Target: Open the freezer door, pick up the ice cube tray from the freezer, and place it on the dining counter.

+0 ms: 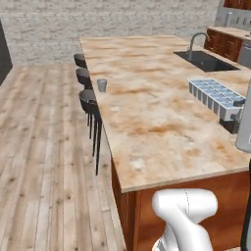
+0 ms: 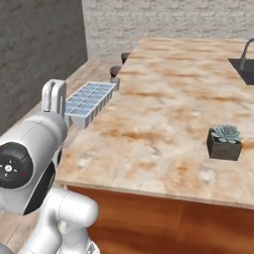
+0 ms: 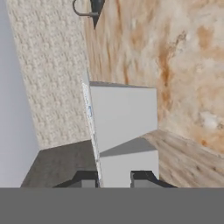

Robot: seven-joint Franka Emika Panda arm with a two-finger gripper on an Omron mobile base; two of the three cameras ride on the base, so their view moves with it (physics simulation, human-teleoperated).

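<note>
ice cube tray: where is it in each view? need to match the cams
Left base view: ice cube tray at the right edge, held above the dining counter.
Right base view: at the left, over the counter's left edge, beside the arm.
Hand view: centre, seen end-on, the gripper shut on its near end.
Shared landmark: the sink faucet, top right in the left base view, right edge in the right one, top in the hand view.

From my left base camera I look forward and down along the beige, orange-marbled stone island counter [image 1: 147,98], with its stools at the left. My right base camera sees the same top [image 2: 188,114] from the opposite side. Both share the pale blue gridded tray [image 1: 215,98] [image 2: 89,101]. My hand camera sits right against its underside [image 3: 124,131]
</note>
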